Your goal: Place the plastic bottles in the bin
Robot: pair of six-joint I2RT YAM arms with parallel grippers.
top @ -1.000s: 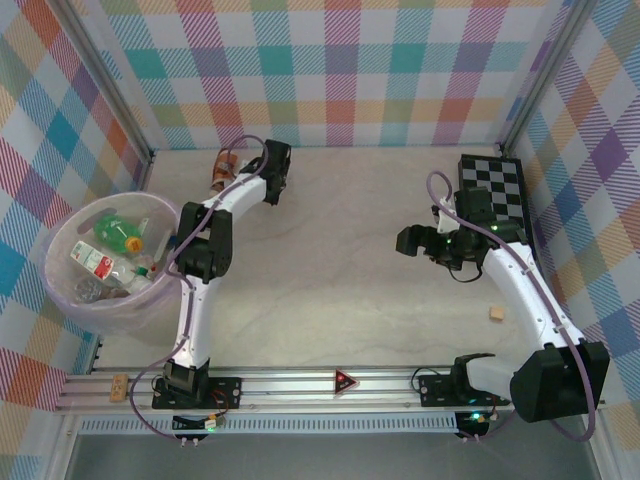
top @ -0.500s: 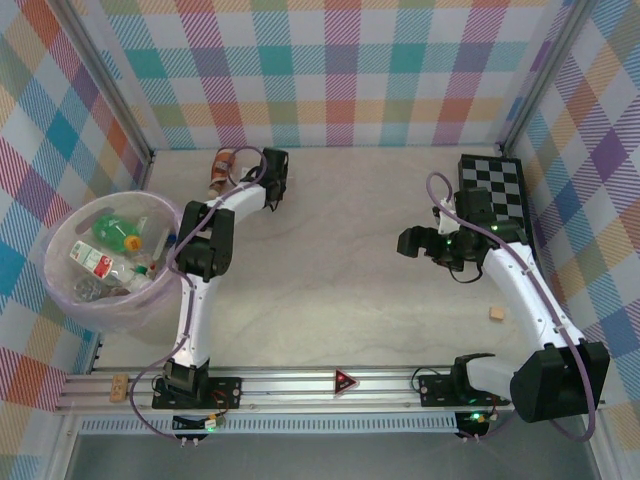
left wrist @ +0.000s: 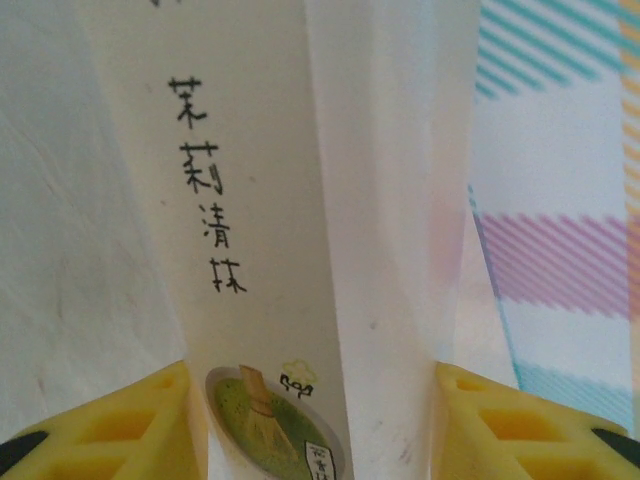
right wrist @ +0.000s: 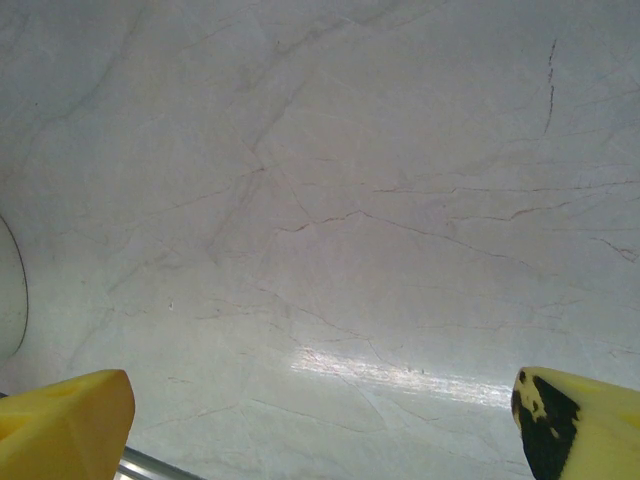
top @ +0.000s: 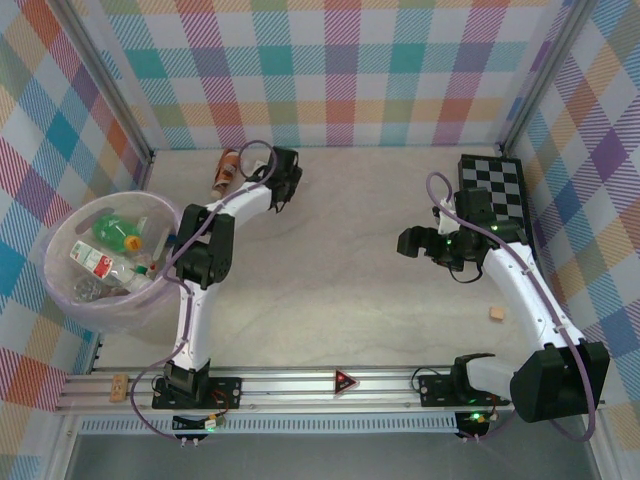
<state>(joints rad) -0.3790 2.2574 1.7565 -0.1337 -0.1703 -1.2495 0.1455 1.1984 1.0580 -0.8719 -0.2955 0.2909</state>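
A white-labelled bottle (left wrist: 260, 200) is clamped between the yellow fingers of the left gripper (left wrist: 312, 425), near the far-left corner of the table (top: 340, 260), just beyond the bin (top: 112, 320). Several other bottles (top: 98, 262), a green one among them, are seen lying inside the bin. The right gripper (right wrist: 320, 415) is held with its fingers wide apart above bare tabletop.

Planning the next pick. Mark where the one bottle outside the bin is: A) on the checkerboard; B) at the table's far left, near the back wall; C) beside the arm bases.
B: the brown-orange bottle is close to the back wall, just past the far rim of the bin.
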